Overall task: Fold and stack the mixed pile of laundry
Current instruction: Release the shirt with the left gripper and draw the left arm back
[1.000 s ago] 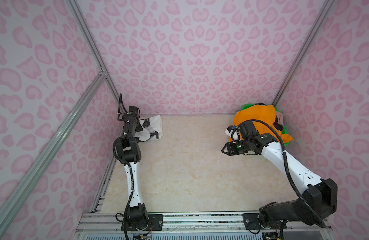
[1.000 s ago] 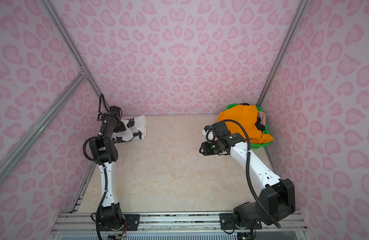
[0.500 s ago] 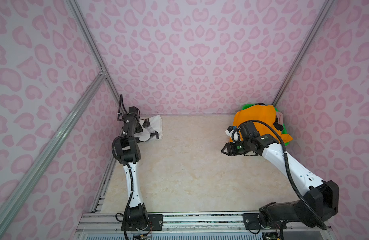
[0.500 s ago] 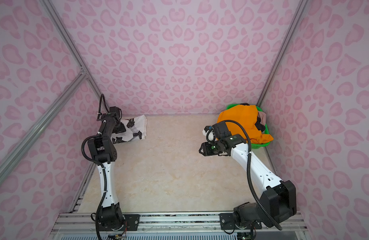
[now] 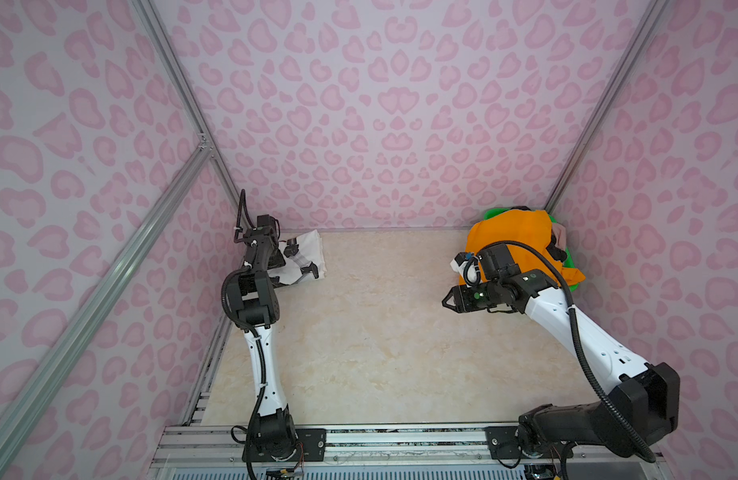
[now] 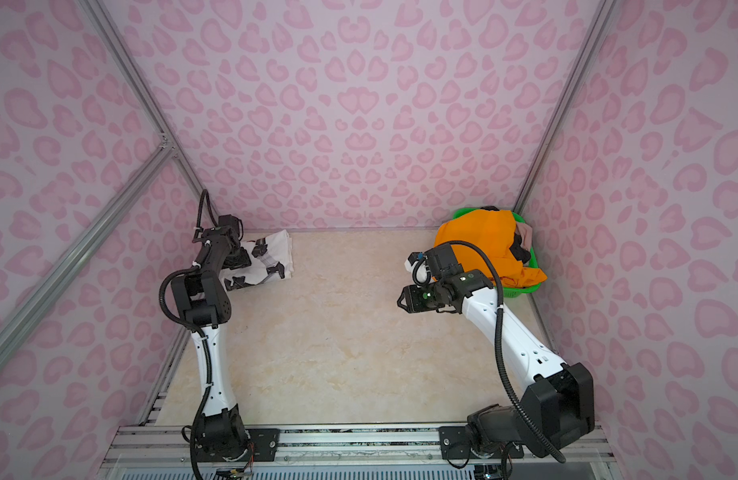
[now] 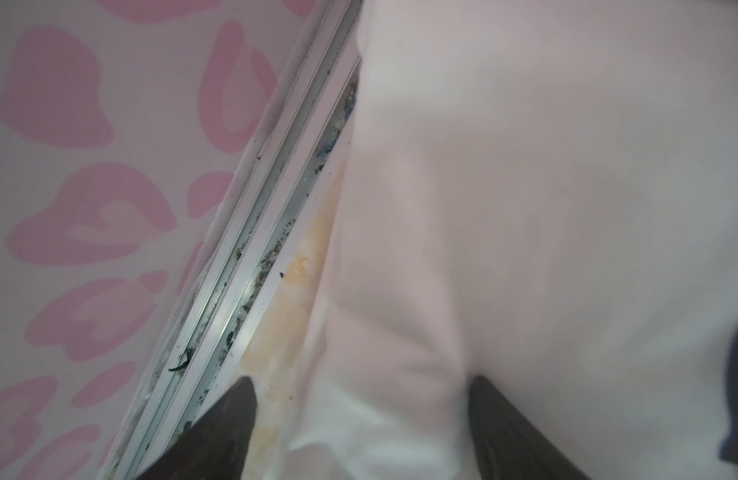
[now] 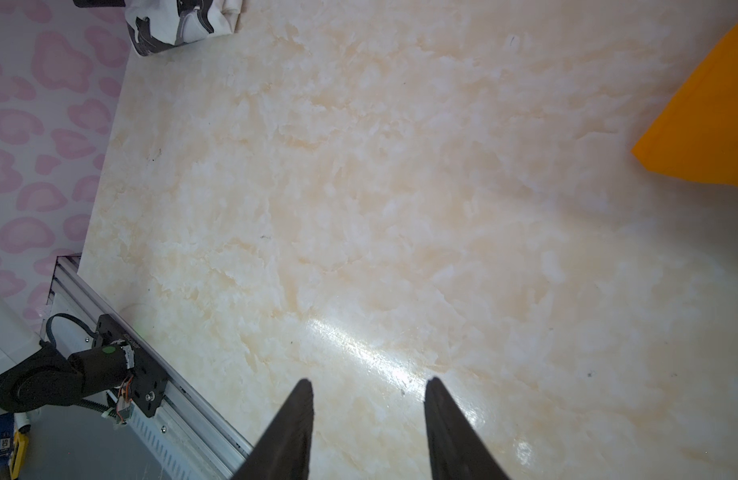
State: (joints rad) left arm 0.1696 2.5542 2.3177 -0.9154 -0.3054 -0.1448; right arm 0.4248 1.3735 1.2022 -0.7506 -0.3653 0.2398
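Observation:
A white T-shirt with black print (image 5: 307, 251) (image 6: 273, 253) lies folded flat in the back left corner. My left gripper (image 5: 276, 264) (image 6: 240, 259) (image 7: 361, 386) reaches down onto its wall-side edge, open, with white cloth (image 7: 525, 208) bulging between the wide-apart fingers (image 7: 238, 415). Orange shorts (image 5: 513, 232) (image 6: 479, 237) (image 8: 712, 124) drape over the pile in the back right corner, with a black piece (image 5: 556, 249) and a beige-pink piece (image 5: 560, 232) behind them. My right gripper (image 5: 444, 302) (image 6: 399, 302) (image 8: 369, 386) hovers open and empty over bare table, left of the pile.
A green mesh basket (image 5: 573, 282) (image 6: 521, 291) holds the pile against the right wall. An aluminium rail (image 7: 251, 232) runs along the left wall beside the shirt. The marble-look table (image 5: 380, 332) stretches between the arms, with patterned walls on three sides.
The left arm has shifted very slightly at the shirt. The right arm and the garments have stayed where they were.

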